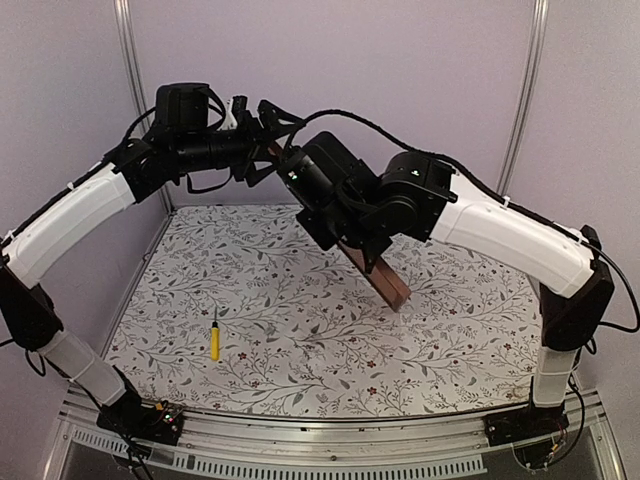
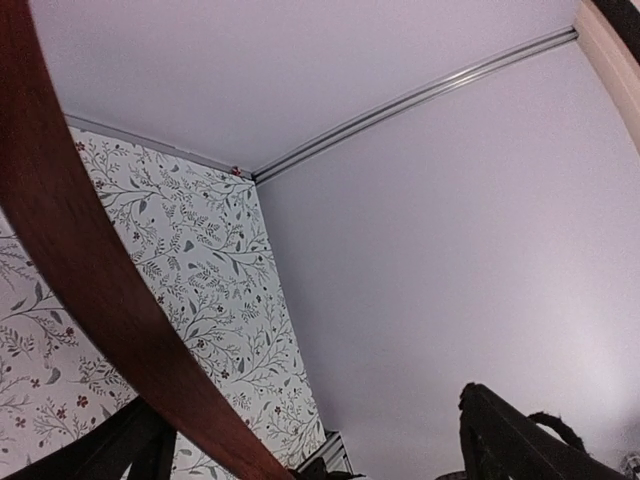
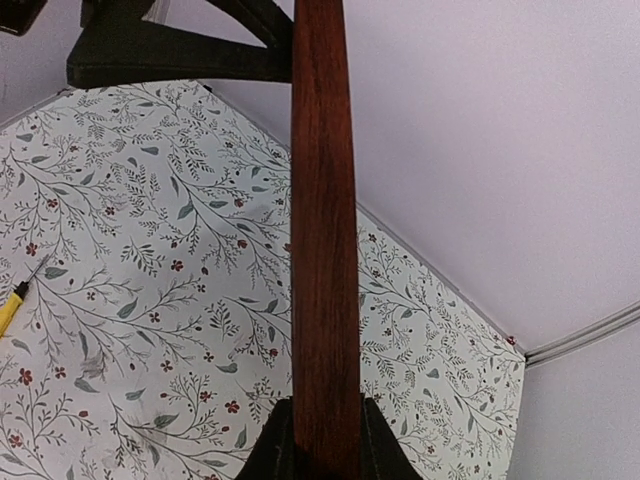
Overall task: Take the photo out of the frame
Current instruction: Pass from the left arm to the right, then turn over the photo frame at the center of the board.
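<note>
Right claw [image 3: 322, 440] pinches the frame [image 1: 388, 283] edge-on — its long axis slants up between the spread left claw [image 1: 262, 128].

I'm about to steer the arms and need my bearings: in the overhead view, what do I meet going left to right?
From the left: left arm's white forearm → yellow screwdriver → left hand → lower end of the frame → right arm's white forearm.

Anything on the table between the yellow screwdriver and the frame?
Nothing; just bare floral table cover from the screwdriver to the frame, shown in the top view.
</note>
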You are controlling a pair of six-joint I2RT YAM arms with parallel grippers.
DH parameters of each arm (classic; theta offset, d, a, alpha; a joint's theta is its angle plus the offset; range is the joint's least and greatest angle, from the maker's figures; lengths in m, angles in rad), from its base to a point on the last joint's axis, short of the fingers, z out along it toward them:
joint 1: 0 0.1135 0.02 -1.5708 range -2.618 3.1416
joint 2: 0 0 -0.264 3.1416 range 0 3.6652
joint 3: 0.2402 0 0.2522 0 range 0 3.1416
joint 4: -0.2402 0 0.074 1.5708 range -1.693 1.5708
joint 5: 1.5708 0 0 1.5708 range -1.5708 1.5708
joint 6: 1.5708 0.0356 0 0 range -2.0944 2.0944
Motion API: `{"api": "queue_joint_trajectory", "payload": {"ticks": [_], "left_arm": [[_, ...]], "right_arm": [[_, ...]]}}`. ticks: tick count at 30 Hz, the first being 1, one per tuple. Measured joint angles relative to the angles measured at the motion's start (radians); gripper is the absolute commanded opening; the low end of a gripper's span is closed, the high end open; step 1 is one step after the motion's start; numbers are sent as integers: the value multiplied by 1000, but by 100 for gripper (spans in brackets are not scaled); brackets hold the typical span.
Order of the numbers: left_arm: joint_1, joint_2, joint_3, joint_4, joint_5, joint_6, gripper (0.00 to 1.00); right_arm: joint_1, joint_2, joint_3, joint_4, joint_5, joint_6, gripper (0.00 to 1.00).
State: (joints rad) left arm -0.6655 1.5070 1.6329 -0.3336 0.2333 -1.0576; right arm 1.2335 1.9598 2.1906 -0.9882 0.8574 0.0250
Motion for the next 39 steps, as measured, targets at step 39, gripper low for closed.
{"api": "queue_joint_trajectory", "payload": {"ticks": [39], "left_arm": [[56,2,71,-77,14,346,99]], "right_arm": [[-383,-361,-425,204,-539,352,0]]}}
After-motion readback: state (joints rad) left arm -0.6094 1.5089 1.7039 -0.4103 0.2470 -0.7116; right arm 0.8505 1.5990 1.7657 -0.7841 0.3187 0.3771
